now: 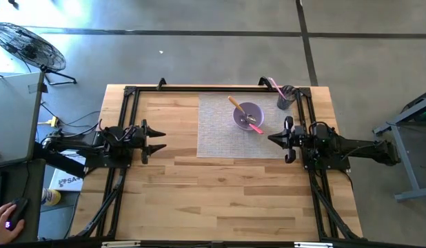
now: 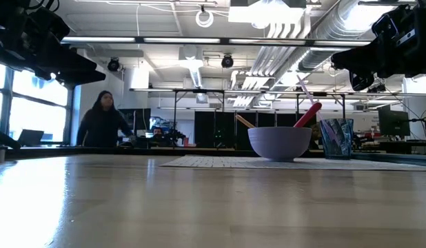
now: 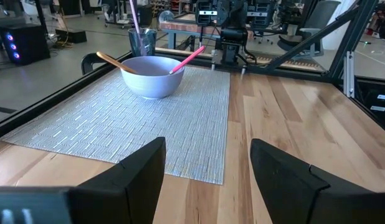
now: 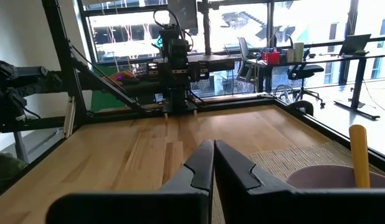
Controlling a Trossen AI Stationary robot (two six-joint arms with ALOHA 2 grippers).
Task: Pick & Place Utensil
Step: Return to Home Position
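Resting in a pale purple bowl (image 3: 149, 84) on a woven grey mat (image 1: 216, 134), at the far right of the wooden table (image 1: 199, 193), are a light brown spoon (image 1: 234, 104) and a dark pink fork (image 1: 256, 128). Each handle leans on the rim and sticks out past it, the spoon toward the far left, the fork toward the near right. A dark cup (image 1: 287, 98) stands on the mat's far right corner. The left gripper (image 1: 163, 139) hangs at the left of the table, well away from the mat, fingers spread and empty. The right gripper (image 1: 271, 138) hangs near the mat's right edge, fingers pressed together on nothing. Both utensils look light, stiff and smooth. The bare handle end is probably the best grip, since the light bowl might slide or tip.
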